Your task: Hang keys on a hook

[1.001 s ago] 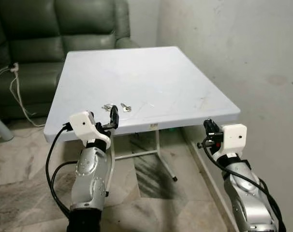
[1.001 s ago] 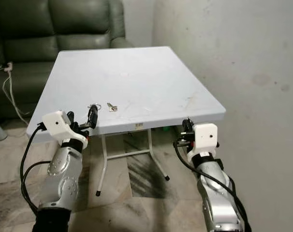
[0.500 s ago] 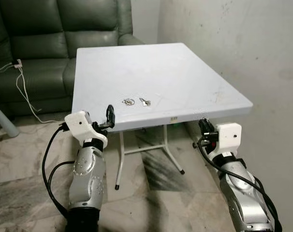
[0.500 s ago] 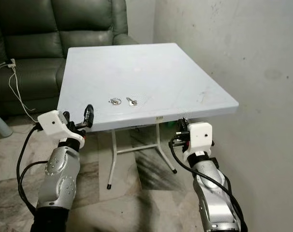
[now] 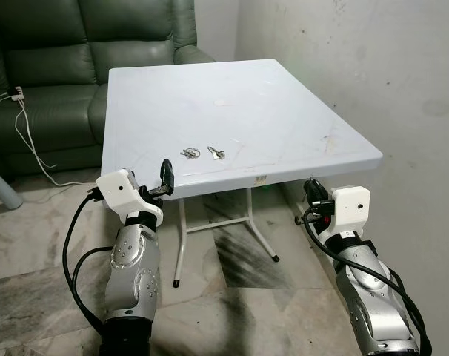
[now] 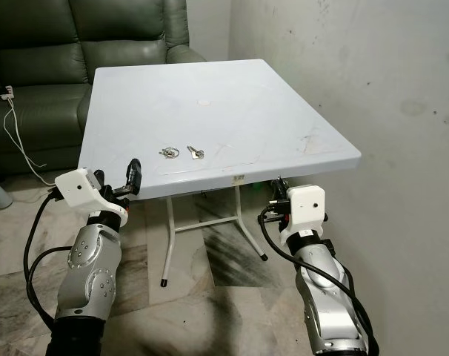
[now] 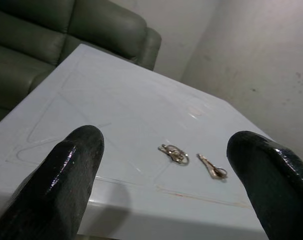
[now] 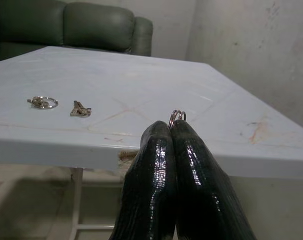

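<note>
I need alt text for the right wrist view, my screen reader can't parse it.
The right end effector has its two black fingers pressed together, pinching a small metal key ring that pokes up between their tips. Beyond it, a white table holds a ring of keys and a loose key, with a green sofa behind.

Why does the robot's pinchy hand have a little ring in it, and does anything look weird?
The right gripper is pinched shut on a small key ring, while two key bunches lie loose on the white table.

Silver arms, white wrist housings, black cables, glossy black jaws
</note>
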{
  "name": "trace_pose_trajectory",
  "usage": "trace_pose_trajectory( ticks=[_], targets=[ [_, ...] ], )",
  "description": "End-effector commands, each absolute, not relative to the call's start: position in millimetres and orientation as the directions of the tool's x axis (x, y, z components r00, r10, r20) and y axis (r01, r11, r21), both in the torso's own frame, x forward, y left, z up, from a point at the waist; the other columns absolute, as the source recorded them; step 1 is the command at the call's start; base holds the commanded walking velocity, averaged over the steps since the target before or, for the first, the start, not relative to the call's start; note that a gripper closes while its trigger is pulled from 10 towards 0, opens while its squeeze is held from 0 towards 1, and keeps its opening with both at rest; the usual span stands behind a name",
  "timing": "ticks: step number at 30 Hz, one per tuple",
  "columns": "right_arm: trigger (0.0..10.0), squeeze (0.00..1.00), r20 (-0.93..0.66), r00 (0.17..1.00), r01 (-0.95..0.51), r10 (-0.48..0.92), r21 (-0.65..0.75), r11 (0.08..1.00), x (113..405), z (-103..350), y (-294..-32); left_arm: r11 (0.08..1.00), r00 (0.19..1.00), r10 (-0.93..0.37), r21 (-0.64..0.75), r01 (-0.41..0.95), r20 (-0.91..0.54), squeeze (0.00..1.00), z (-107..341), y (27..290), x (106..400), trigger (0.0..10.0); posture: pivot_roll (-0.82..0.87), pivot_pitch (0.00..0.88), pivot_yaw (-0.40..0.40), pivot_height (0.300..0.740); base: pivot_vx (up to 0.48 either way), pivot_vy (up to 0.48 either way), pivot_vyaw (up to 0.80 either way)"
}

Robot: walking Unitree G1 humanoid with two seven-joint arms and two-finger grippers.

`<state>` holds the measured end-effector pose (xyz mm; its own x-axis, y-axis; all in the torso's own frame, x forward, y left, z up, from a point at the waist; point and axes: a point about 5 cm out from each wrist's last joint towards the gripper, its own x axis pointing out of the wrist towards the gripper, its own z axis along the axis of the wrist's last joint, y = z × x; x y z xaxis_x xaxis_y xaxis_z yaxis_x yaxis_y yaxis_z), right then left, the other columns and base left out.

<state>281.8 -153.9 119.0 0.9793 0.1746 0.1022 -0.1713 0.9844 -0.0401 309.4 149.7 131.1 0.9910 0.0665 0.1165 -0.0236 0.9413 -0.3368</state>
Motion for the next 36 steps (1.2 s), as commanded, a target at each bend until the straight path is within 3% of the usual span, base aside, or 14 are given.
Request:
trace_pose_trajectory(
  ticks=[1,30,36],
  targets=[
    [10.0,0.00,0.098,0.983,-0.153,0.156,-0.034,0.988,283.2,121.0,-158.4,0.946,0.992,0.060,-0.325,-0.020,0.112,0.00,131.9,146.8,311.1,10.0,-0.08,0.000,-0.061,0.740,0.000,0.000,0.00],
    [10.0,0.00,0.072,0.984,-0.162,0.163,-0.025,0.986,283.8,118.8,-154.9,0.954,0.990,0.027,-0.299,0.016,0.139,0.00,133.9,145.6,308.3,10.0,-0.07,0.000,-0.060,0.740,0.000,0.000,-0.68],
    [10.0,0.00,0.070,0.983,-0.167,0.169,-0.025,0.986,283.5,118.0,-153.8,0.946,0.991,0.038,-0.323,0.005,0.128,0.00,133.5,146.1,309.3,10.0,-0.07,0.000,-0.058,0.740,0.000,-0.320,-0.74]
  ],
)
